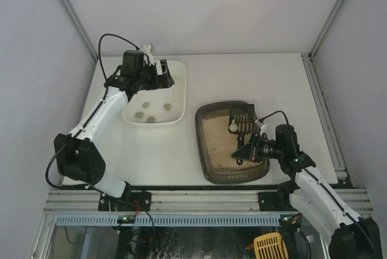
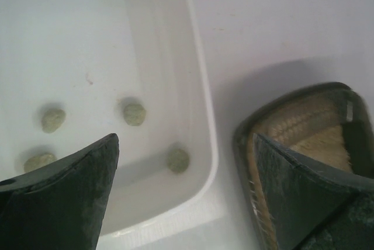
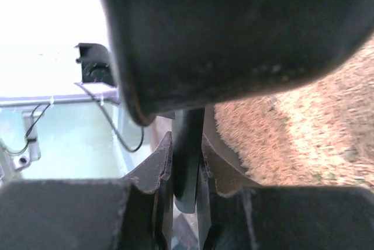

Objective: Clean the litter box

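The litter box [image 1: 202, 144], a dark tray of beige litter, lies on the table at right centre; its corner shows in the left wrist view [image 2: 274, 115]. My right gripper [image 1: 245, 152] hovers over it, shut on the handle of a black slotted scoop [image 1: 242, 117] that carries one pale clump [image 1: 233, 127]. In the right wrist view the handle [image 3: 188, 139] is pinched between the jaws of the right gripper [image 3: 187, 159], with litter [image 3: 304, 121] beyond. My left gripper [image 1: 161, 74] hangs open and holding nothing over the white tub [image 1: 181, 92]; the left wrist view shows that left gripper [image 2: 186, 140] wide apart.
Several greenish clumps [image 2: 134, 113] lie on the floor of the white tub [image 2: 201, 104], left of the litter box. A yellow scoop [image 1: 270, 245] sits below the table's front rail. Grey walls close in the table on three sides.
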